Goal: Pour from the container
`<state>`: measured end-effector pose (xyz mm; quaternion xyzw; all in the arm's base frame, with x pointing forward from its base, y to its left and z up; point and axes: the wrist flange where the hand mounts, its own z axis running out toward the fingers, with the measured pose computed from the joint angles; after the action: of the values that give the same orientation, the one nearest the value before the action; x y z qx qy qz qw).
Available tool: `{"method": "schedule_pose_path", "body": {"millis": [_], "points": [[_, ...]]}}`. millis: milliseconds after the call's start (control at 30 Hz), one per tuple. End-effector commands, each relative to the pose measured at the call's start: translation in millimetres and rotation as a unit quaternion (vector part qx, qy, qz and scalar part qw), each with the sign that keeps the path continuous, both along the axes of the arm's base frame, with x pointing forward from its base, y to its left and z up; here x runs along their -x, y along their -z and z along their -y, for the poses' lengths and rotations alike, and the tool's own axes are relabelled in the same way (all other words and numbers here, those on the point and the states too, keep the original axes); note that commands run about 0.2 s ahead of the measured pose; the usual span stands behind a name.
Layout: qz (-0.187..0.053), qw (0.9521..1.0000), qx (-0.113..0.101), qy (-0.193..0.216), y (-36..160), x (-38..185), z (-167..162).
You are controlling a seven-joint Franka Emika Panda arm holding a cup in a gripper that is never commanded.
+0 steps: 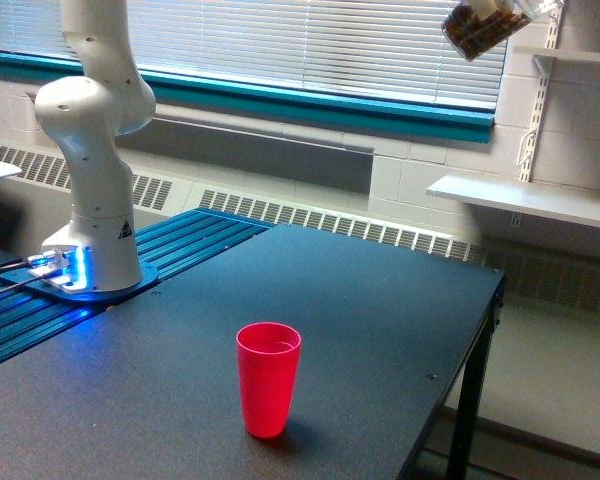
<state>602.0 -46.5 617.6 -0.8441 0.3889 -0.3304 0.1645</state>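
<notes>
Where the exterior view cuts off at its top right corner, a small transparent rounded container [480, 28] hangs tilted in the air, its closed bottom turned down toward the exterior view's left and its inside filled with dark brown bits. Only a sliver of pale metal shows just beside it at the frame's edge, so the jaws themselves are out of sight and I cannot tell how they stand.

Taking the opaque red plastic cup [268, 378] as the landmark: it stands upright on the dark matte tabletop [380, 300], near the front edge. The container is high above it and well apart, off toward the exterior view's right. The white jointed robot arm [92, 150] rises far behind the cup on the exterior view's left, its round base [85, 275] glowing blue where it sits on a ribbed blue metal plate [195, 235]. Behind the cup, beyond the tabletop's far edge, a window with closed white slatted blinds [310, 45] runs above a teal sill [310, 105]. White wall shelves [525, 198] sit behind and to the right of the cup.
</notes>
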Motion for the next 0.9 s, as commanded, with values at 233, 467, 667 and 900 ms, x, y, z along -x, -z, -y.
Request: {"method": "schedule_pose_path", "body": {"millis": [233, 467, 667, 900], "points": [[0.034, 0.9988, -0.014, 0.032, -33.0, 70.2, 55.3], [0.079, 0.9962, -0.005, 0.035, -89.1, 107.3, 59.3], [0.085, 0.9953, 0.000, 0.045, -102.8, 125.6, 60.0], [0.058, 0.9965, -0.005, 0.060, -85.2, 127.2, 67.0]]}}
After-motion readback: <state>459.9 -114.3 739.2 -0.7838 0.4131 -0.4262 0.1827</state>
